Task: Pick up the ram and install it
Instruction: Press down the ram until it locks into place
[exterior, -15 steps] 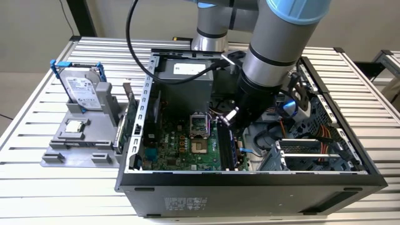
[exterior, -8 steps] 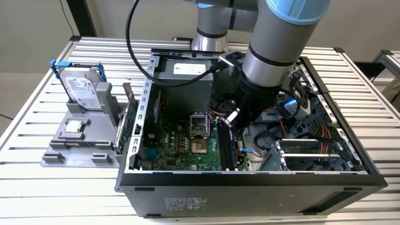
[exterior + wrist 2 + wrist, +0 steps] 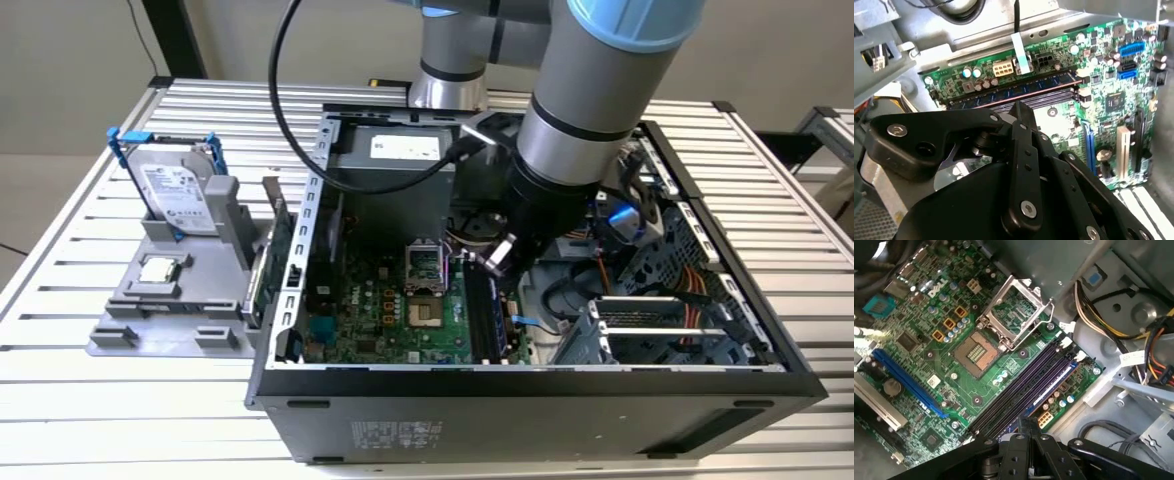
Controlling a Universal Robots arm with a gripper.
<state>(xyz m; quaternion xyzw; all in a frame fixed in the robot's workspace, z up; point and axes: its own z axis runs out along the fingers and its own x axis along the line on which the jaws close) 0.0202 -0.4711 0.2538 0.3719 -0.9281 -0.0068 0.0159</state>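
Hard drive (image 3: 182, 197) upright in stand (image 3: 167, 300)

The gripper (image 3: 1029, 432) is closed; in both wrist views its black linkage runs off the picture's edge, and in the exterior view the arm (image 3: 567, 150) covers part of it. In the second wrist view that linkage hides the near part of the memory slots (image 3: 1019, 95), so you see just a stretch of the ram (image 3: 1019, 90). In the exterior view the arm's upper part is cut off, and the case wall (image 3: 534, 385) hides the motherboard's (image 3: 387, 315) near edge.
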